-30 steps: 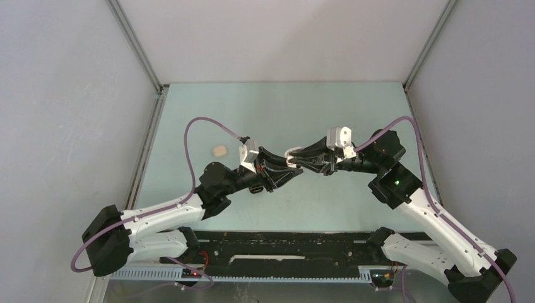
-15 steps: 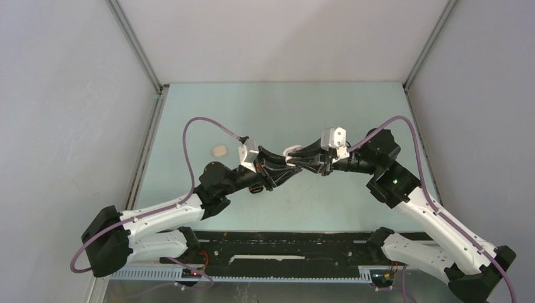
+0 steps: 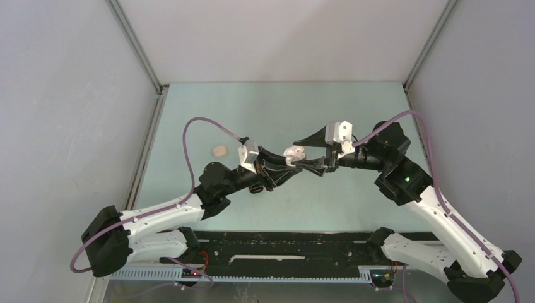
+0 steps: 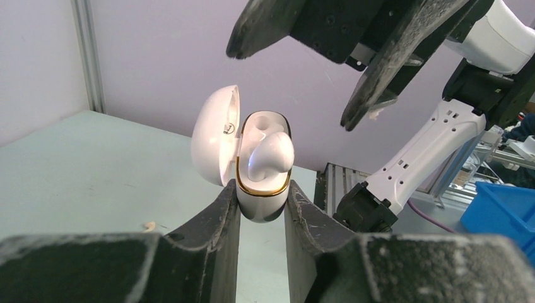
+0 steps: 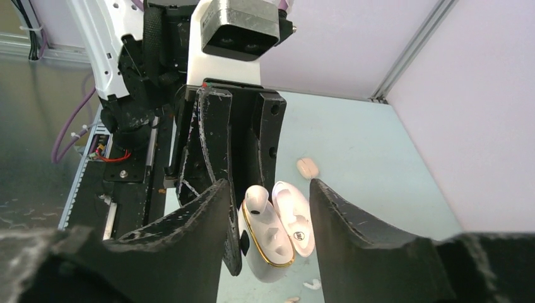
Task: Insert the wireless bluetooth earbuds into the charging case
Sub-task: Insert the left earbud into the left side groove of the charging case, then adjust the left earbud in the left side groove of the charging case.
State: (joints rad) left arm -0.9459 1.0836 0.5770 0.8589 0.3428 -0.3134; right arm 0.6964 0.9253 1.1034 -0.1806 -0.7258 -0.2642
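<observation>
With your left gripper point(image 4: 260, 190) clamped on the open charging case point(image 5: 268, 243), a white earbud point(image 4: 272, 154) resting inside it, and your right gripper point(image 5: 270, 187) hanging open close above, you likely fetch its mate next.

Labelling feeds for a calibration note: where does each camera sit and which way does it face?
Top external: above and behind the arm bases, looking down on the pale green table; both arms show.
Left wrist: on the left arm, looking along the left gripper, shut on the open white gold-rimmed charging case; the right gripper is open above.
Right wrist: on the right arm, looking between its own fingers at the case and left arm.
Shared: all three show the case; top and right wrist show a small beige object.
</observation>
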